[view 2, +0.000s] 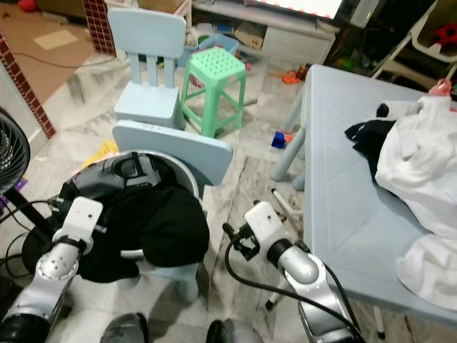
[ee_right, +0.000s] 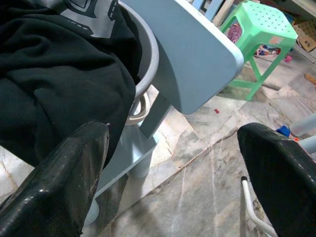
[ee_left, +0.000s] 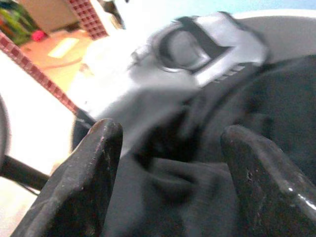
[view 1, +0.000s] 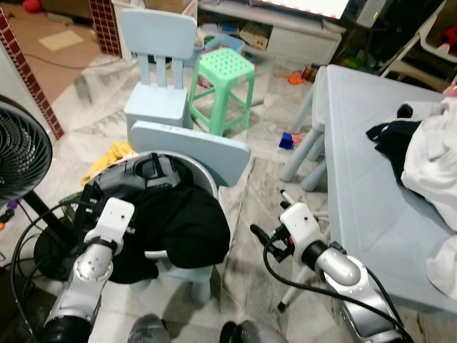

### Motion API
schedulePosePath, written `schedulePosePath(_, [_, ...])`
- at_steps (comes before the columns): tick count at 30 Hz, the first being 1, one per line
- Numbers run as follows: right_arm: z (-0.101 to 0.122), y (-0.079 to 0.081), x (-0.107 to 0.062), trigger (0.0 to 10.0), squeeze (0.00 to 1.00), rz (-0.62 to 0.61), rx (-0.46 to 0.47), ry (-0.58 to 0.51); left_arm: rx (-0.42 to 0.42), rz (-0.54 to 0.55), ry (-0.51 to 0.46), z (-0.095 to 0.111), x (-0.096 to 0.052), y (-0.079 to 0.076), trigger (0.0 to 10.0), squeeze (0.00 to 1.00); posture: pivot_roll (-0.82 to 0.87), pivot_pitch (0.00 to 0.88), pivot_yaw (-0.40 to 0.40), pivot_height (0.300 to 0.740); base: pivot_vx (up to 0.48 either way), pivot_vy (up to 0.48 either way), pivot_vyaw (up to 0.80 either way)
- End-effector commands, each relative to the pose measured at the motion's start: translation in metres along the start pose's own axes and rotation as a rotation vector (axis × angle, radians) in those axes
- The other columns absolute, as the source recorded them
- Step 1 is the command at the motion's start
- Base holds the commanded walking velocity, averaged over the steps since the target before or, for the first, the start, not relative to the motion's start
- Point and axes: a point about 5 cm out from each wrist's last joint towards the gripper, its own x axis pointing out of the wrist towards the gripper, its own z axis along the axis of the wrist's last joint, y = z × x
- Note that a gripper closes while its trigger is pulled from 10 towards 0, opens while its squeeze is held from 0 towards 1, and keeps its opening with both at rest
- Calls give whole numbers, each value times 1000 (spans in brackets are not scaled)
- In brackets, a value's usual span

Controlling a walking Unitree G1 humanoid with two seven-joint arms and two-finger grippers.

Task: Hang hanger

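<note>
Right claw [ee_right: 173, 136] gapes, white stand leg just beside one finger.

soft, matt black cloth [view 1: 182, 221] with a grey printed patch, draped over a smooth grey basin rim [view 1: 203, 171]. smooth, satin pale-blue plastic on the near chair's back [view 1: 189, 146], likewise on the far chair [view 1: 157, 32] and on the desk [view 1: 357, 164]. perforated, slightly glossy green plastic on the stool [view 1: 223, 68]. crumpled white cloth [view 1: 432, 161] and black cloth [view 1: 393, 139] on the desk. polished, veined marble-like floor [view 1: 260, 186], faintly reflective. rough red brick [view 1: 25, 75]. brushed silver metal on the arms, glossy white plastic casings. coarse, dull black rubbery fingers [ee_left: 84, 177] on the left hand [ee_left: 173, 173]; same grainy finish on the right hand [ee_right: 182, 177].
</note>
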Motion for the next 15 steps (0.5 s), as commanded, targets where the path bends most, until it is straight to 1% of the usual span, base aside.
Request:
schedulePosePath(1, [-1, -5, 0, 10000, 0, -16, -10, 6, -29, -74, 30, 0, -4, -12, 10000, 0, 4, 94, -130, 740, 0, 0, 0])
schedulePosePath(4, [-1, -6, 1, 10000, 0, -17, -10, 5, -46, -128, 55, -3, -7, -19, 10000, 0, 8, 94, -129, 740, 0, 0, 0])
schedulePosePath(5, [-1, -6, 1, 10000, 0, -17, -11, 4, -74, -152, 75, -6, -7, -21, 10000, 0, 9, 94, -128, 740, 0, 0, 0])
schedulePosePath(6, [-1, -6, 2, 10000, 0, -17, -11, 4, -82, -162, 86, -8, -7, -21, 10000, 0, 7, 92, -127, 740, 0, 0, 0])
schedulePosePath(9, [-1, -6, 2, 10000, 0, -17, -11, 2, -73, -161, 100, -9, -8, -19, 10000, 0, 6, 91, -127, 740, 0, 0, 0])
schedulePosePath(10, [-1, -5, 2, 10000, 0, -17, -11, 2, -79, -167, 125, -12, -7, -18, 10000, 0, 5, 90, -126, 740, 0, 0, 0])
schedulePosePath(15, [-1, -5, 1, 10000, 0, -18, -14, 1, -77, -170, 169, -19, -4, -14, 10000, 0, 0, 88, -126, 740, 0, 0, 0])
